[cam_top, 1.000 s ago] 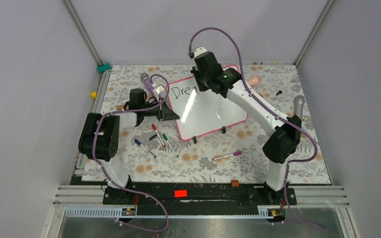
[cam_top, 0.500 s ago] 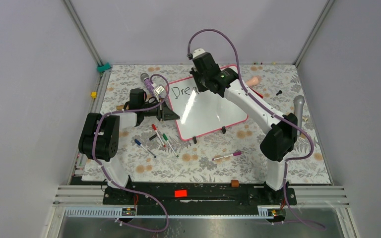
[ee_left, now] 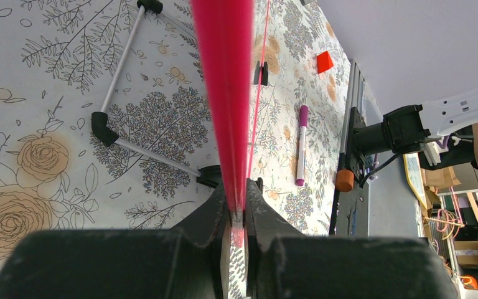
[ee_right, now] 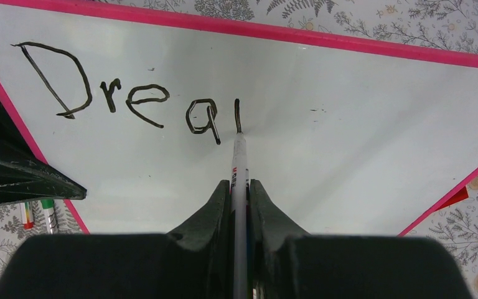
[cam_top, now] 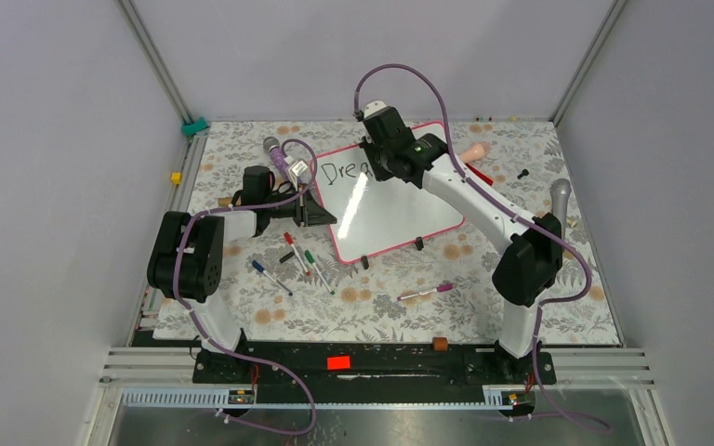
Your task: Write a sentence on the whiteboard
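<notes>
Bright even light, glare on whiteboard [cam_top: 400, 206], left wrist foreground apparently blurred

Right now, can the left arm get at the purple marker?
Probably not: the left tool is shut on the whiteboard frame and must let go first; the purple marker itself lies uncovered.

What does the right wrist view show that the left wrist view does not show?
Only the right wrist view shows the white face of the whiteboard, the black letters "Drea" with one more stroke after them, and a white marker gripped in the right jaws with its tip on the board.

Only the left wrist view shows a purple marker lying on the table and a small red block.

Both views show the pink frame and the flowered table cover.
</notes>
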